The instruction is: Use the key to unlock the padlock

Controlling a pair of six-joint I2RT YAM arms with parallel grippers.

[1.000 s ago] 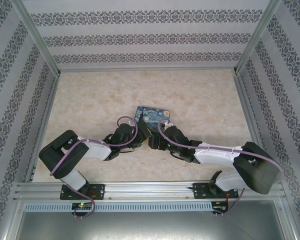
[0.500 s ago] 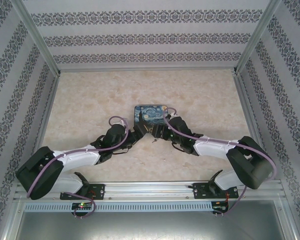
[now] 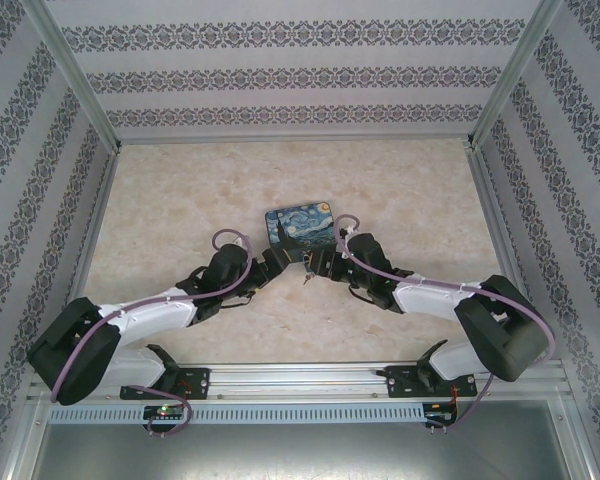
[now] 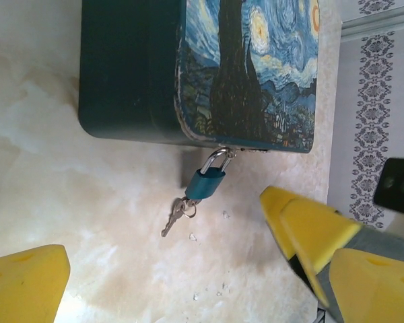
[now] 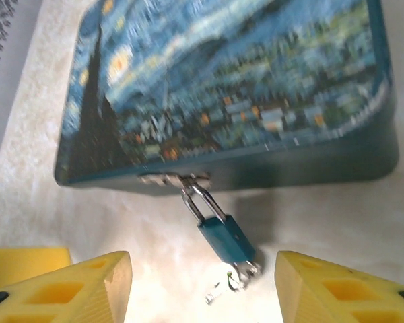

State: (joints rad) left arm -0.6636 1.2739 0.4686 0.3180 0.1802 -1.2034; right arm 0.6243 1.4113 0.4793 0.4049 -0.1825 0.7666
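Approach stage. Left claw (image 4: pixel 188 286) and right claw (image 5: pixel 205 289) wide open, empty. Padlock (image 5: pixel 223 237) just ahead of both, key (image 5: pixel 217 292) nearer. Next, I judge: steady padlock, pinch key.

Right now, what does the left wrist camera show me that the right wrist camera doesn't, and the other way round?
The left wrist view gives the key whole, lying on the table, ringed to the padlock, plus the box with its dark side wall. The right wrist view gives the silvery latch close up, with the shackle through it. Both share the painted lid, the padlock hanging from the box, and yellow fingers set wide apart.
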